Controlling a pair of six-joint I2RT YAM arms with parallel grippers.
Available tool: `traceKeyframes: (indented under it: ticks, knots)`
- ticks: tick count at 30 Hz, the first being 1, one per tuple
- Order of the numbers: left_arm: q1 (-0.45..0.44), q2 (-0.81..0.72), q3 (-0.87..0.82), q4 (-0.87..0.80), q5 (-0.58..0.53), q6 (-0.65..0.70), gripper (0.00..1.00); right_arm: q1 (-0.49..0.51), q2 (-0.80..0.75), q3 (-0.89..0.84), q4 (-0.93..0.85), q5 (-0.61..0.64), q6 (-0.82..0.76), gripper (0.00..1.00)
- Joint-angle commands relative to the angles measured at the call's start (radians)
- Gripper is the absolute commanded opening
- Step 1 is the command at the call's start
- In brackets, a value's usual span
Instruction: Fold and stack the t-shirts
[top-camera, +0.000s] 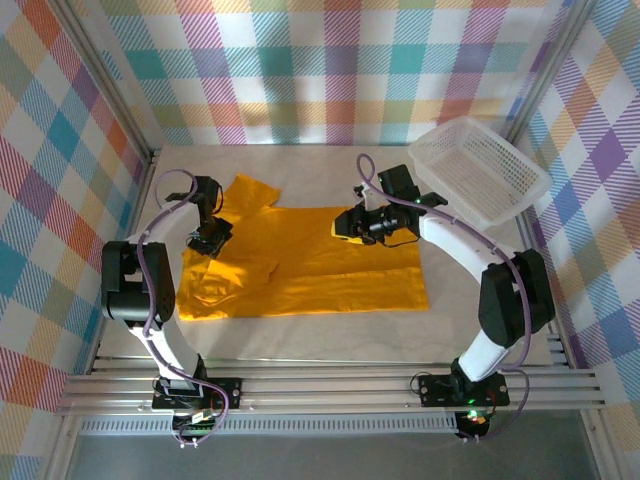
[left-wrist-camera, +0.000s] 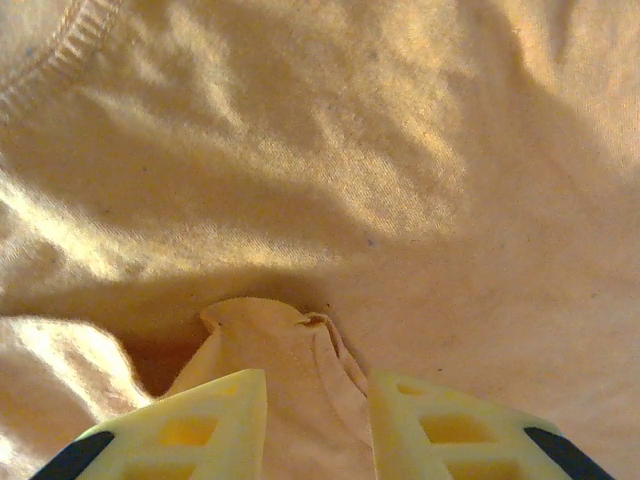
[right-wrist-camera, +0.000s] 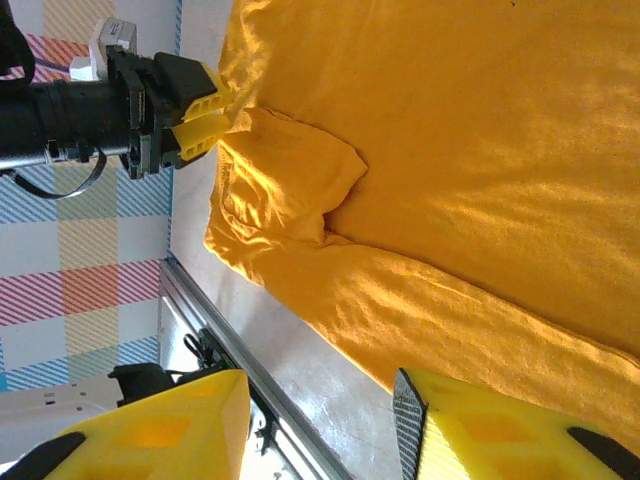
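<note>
An orange-yellow t-shirt (top-camera: 320, 265) lies spread across a pale desk (top-camera: 300, 325), down and to the left of a white mesh basket (top-camera: 440, 130) that sits tilted in the far right corner. The left gripper (top-camera: 210, 240) is at the end of the shirt farthest from the basket. It is part open over a small raised fold of cloth, and in its wrist view the fabric fills the gap between the yellow fingers (left-wrist-camera: 215, 425). The right gripper (top-camera: 345, 225) hovers over the shirt, well in from the edge closest to the basket. It is released, with its jaws apart and nothing between them. The fold looks barely begun. The main risk is a thin pinch on the left when the jaws close, which may slip free on a lift or catch only the top layer, leaving the layer beneath on the desk. With the basket-side edge unheld, a pull from the far end would likely drag and skew the whole shirt and bunch the rumpled sleeve. The right arm is also near the basket and could knock it.
</note>
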Motion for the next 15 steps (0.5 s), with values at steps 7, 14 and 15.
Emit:
traceKeyframes:
  ticks: [7, 14, 15]
  knots:
    - [0.018, 0.1, 0.056, -0.062, -0.015, -0.164, 0.34, -0.002, 0.011, 0.022, 0.023, -0.058, -0.027, 0.43]
    - [0.025, 0.136, 0.083, -0.056, -0.033, -0.185, 0.34, -0.002, 0.019, 0.024, 0.033, -0.068, -0.023, 0.43]
    - [0.025, 0.142, 0.086, -0.058, -0.034, -0.185, 0.34, -0.002, 0.021, 0.026, 0.03, -0.068, -0.023, 0.43]
